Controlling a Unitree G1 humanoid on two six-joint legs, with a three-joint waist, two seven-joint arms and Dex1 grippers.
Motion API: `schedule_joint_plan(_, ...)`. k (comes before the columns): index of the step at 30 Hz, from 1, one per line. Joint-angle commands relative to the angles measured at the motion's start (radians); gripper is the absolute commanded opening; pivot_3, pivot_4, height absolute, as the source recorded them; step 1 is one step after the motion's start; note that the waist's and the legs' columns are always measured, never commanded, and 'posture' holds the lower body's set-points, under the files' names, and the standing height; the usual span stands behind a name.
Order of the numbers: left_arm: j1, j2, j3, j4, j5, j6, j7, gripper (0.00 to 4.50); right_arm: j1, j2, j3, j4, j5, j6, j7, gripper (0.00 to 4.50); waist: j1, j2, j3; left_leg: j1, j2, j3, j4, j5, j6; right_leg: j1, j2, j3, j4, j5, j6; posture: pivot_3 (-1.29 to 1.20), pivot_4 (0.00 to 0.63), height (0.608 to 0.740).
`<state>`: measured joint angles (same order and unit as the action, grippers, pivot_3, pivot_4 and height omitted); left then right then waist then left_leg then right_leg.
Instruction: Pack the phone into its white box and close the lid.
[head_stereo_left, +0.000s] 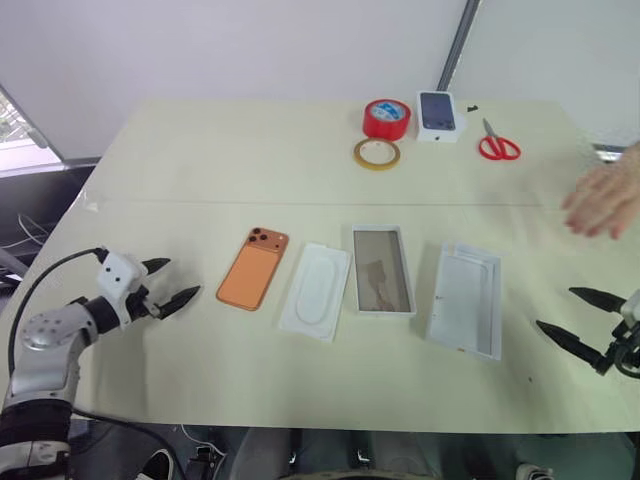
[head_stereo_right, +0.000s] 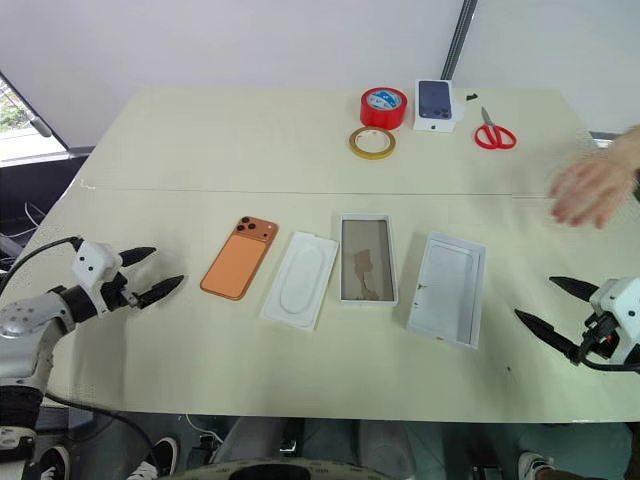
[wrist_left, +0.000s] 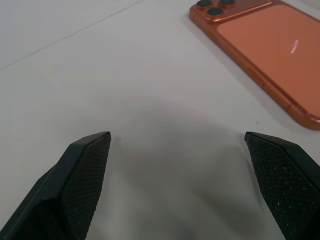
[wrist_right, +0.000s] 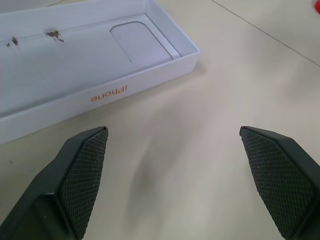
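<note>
orange phone (head_stereo_left: 253, 268) left of white box (head_stereo_left: 382, 270), lid (head_stereo_left: 465, 299) rightmost

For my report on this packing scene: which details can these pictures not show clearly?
- Orange smartphone: lies back up, screen hidden.
- Person's hand: blurred, cut by the eye views' edge.
- White lid: cut by the right wrist view's edge.
- Small picture-topped box: print too small.
</note>
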<state>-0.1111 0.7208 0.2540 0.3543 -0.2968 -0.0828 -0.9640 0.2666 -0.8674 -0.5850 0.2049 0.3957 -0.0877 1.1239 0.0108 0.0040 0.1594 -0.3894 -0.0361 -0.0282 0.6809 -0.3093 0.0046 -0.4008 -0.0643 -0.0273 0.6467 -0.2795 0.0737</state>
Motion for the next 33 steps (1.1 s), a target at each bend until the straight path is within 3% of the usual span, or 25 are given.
schedule_joint_plan(1, -0.003, 0.012, 0.042, 0.001, -0.02, -0.067, -0.011, 4.5, -0.002, -0.021, -0.034, 0.0, 0.002, -0.022, -0.003, 4.41, 0.0, 0.0, 0.0, 0.0, 0.0, 0.0, 0.0, 0.0, 0.0, 0.0, 0.0, 0.0, 0.0, 0.0, 0.0, 0.0, 0.15, 0.74)
schedule_joint_plan(9, 0.024, 0.01, 0.013, -0.074, -0.011, -0.096, -0.031, 4.5, -0.021, -0.018, -0.005, -0.044, -0.002, 0.001, -0.026, 4.41, -0.001, 0.0, 0.0, 0.0, 0.0, 0.0, 0.0, 0.0, 0.0, 0.0, 0.0, 0.0, 0.0, 0.0, 0.0, 0.0, 0.15, 0.74)
schedule_joint_plan(12, 0.065, 0.01, 0.023, -0.175, -0.114, -0.019, -0.12, 4.5, -0.03, -0.017, 0.004, -0.072, 0.002, 0.019, -0.034, 4.41, -0.001, 0.0, 0.0, 0.0, 0.0, 0.0, 0.0, 0.0, 0.0, 0.0, 0.0, 0.001, 0.0, 0.0, 0.0, 0.0, 0.15, 0.74)
schedule_joint_plan(22, 0.044, 0.028, 0.027, -0.171, -0.11, -0.009, -0.129, 4.5, -0.06, -0.018, 0.019, -0.09, -0.002, 0.037, -0.037, 4.41, 0.0, 0.002, -0.001, 0.0, 0.0, 0.001, 0.0, 0.0, 0.0, 0.0, 0.0, 0.001, 0.0, 0.0, 0.0, 0.0, 0.15, 0.74)
schedule_joint_plan(25, 0.044, 0.026, 0.008, -0.232, -0.135, 0.081, -0.114, 4.5, -0.067, -0.021, 0.028, -0.1, -0.007, 0.037, -0.037, 4.41, 0.0, 0.002, -0.001, 0.0, 0.0, 0.001, 0.0, 0.0, 0.0, 0.0, 0.0, 0.001, 0.0, 0.0, 0.0, 0.0, 0.15, 0.74)
schedule_joint_plan(30, 0.051, 0.067, -0.111, -0.421, -0.11, 0.377, -0.051, 4.5, -0.121, -0.031, 0.067, -0.171, -0.002, 0.069, -0.044, 4.41, -0.002, 0.004, -0.002, 0.0, 0.0, 0.001, 0.0, 0.0, 0.0, 0.0, 0.0, 0.001, 0.0, 0.0, 0.0, 0.0, 0.15, 0.74)
schedule_joint_plan(33, 0.008, 0.05, -0.135, -0.496, -0.193, 0.519, -0.045, 4.5, -0.166, -0.023, 0.132, -0.277, 0.011, 0.112, -0.042, 4.41, -0.003, 0.004, -0.002, 0.0, 0.0, 0.001, 0.0, 0.0, 0.0, 0.0, 0.0, 0.001, 0.001, 0.0, 0.0, 0.0, 0.15, 0.74)
